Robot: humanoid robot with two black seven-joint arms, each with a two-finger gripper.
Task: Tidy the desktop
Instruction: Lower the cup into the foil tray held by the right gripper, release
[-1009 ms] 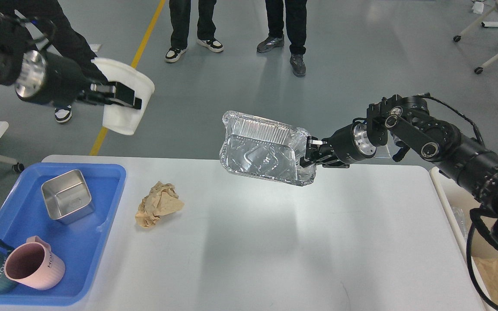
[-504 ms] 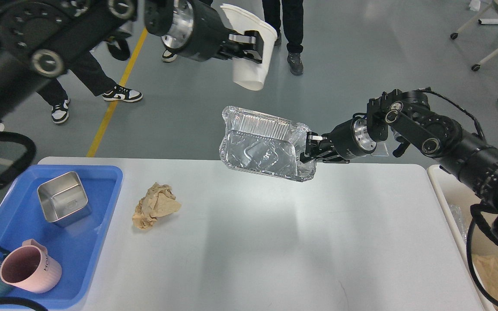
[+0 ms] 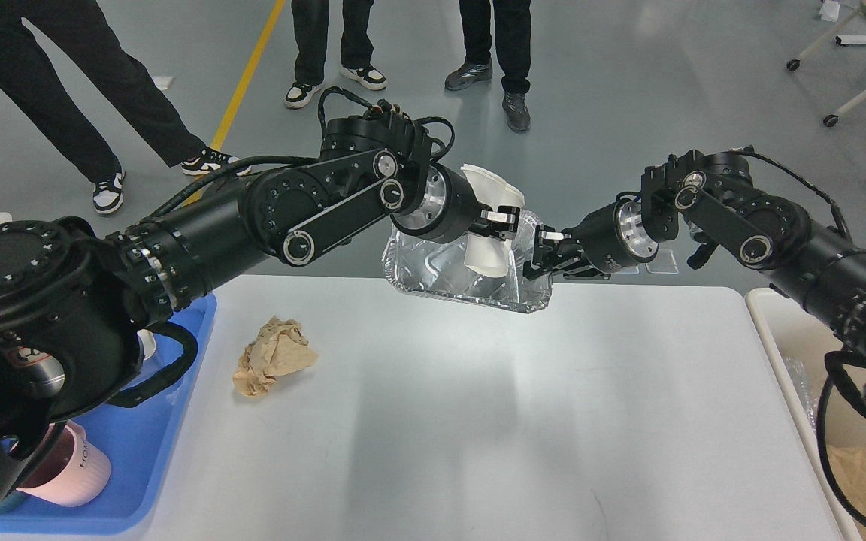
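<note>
The white desktop [image 3: 478, 421] fills the lower view. My right gripper [image 3: 540, 255] is shut on the right rim of a crinkled foil tray [image 3: 444, 274], held tilted in the air above the desktop's far edge. My left gripper [image 3: 507, 219] is shut on a squashed white paper cup [image 3: 487, 225], which sits inside the foil tray's opening. A crumpled brown paper ball [image 3: 274, 366] lies on the desktop at the left.
A blue tray [image 3: 147, 481] at the left edge holds a pink mug [image 3: 72, 473]; my left arm hides most of it. A beige bin [image 3: 816, 391] with brown paper stands at the right edge. People stand beyond the desktop.
My left arm swung from the upper left down and right, carrying the white cup into the foil tray. The right gripper kept the tray almost still.
</note>
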